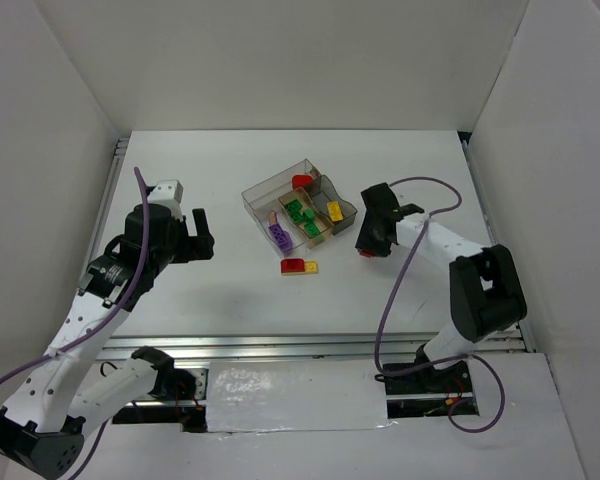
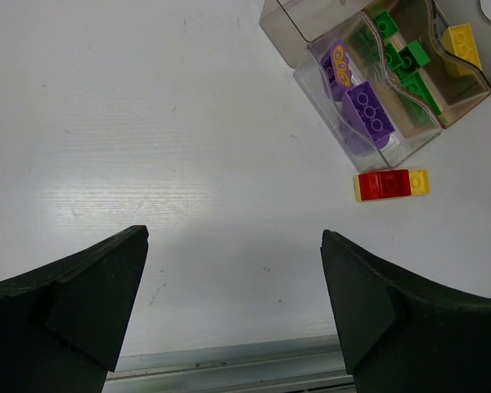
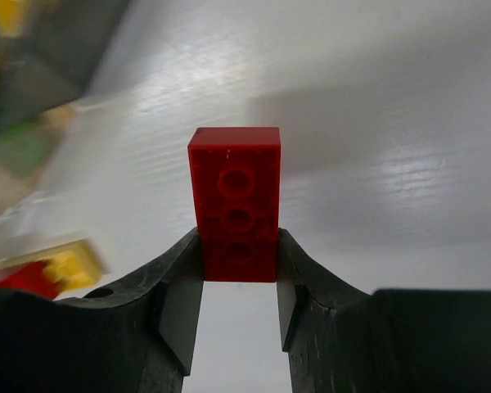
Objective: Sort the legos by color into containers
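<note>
Just right of the containers (image 1: 263, 190), a red lego (image 3: 236, 188) is held by the right gripper (image 3: 239, 262), with both pads clamped on its lower end only. With a grip that shallow, the carry is probably best done slowly. The brick should be taken over the back compartment, where a red brick (image 1: 301, 181) already sits, and lowered inside the walls before anything is let go. The near wall of the tray looks easy to clip on the way in, so some height is wanted first.

The left gripper (image 2: 233, 241) is parked wide apart over the bare table (image 1: 430, 180), well left of the tray, with nothing in it.

Counts, as far as can be made out:
- **Red:** three are seen, one gripped, one in the tray and one stuck to a yellow piece in a joined pair (image 2: 391, 183) lying on the table just in front of the tray.
- **Purple:** at least two purple bricks (image 2: 368, 110) are in the clear bin.
- **Green:** roughly three green bricks (image 2: 401, 65) are in the tan one.
- **Yellow:** one yellow brick (image 2: 461, 42) is in the smoky bin.
</note>
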### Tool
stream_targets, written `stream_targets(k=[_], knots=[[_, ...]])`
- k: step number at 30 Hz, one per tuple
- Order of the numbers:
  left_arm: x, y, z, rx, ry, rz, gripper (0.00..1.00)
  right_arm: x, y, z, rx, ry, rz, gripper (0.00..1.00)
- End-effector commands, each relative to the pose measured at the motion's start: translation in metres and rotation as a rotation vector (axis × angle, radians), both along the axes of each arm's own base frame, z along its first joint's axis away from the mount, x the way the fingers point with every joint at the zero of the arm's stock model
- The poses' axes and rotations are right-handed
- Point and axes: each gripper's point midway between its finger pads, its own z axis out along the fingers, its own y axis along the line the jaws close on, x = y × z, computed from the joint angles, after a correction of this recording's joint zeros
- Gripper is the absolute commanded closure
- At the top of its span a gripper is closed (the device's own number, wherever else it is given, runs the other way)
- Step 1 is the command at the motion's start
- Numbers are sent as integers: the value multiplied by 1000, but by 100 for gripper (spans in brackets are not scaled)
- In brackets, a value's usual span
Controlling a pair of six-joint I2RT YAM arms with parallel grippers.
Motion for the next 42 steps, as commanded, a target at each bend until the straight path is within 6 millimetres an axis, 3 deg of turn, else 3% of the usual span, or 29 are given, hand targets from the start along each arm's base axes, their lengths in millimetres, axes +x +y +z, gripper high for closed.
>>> stream_targets(k=[1,3,5,6,9,12,14,17,18,20,22,27,33,35,36,37,39,42], knots=[[4,1,5,-1,-27,2,1,37,27,84,99,-247,51,100],[4,2,6,0,-29,9,1,57,51,112,143,-280,96,100],[4,3,6,1,-30,16,1,74,68,125,172,-297,111,100],[4,5,6,3,-32,23,1,93,84,133,199,-311,121,100],[4,7,6,5,-35,38,1,121,115,139,265,-322,93,100],[5,6,5,4,-31,34,1,170,148,147,345,-369,3,100],[6,4,3,2,-22,24,1,185,160,150,361,-392,-29,99],[7,2,1,2,-13,17,0,209,177,148,365,-411,-52,88],[6,1,0,0,-10,9,0,220,188,147,379,-420,-31,80],[6,0,1,-3,-12,3,1,232,197,137,377,-405,-27,74],[6,0,1,-2,-15,0,1,237,201,129,379,-389,-19,60],[7,-1,2,-4,-19,-4,0,234,210,116,388,-382,8,41],[8,-1,1,-2,-11,-3,1,217,211,157,371,-439,72,26],[8,0,0,1,-11,2,0,200,207,176,360,-459,116,25],[7,1,1,1,-13,5,0,187,204,208,373,-512,142,25],[7,1,1,2,-14,5,0,177,202,185,330,-493,186,25],[6,2,3,0,-21,10,0,149,209,185,342,-487,308,24],[6,3,5,-4,-29,14,0,91,210,163,310,-434,528,24]])
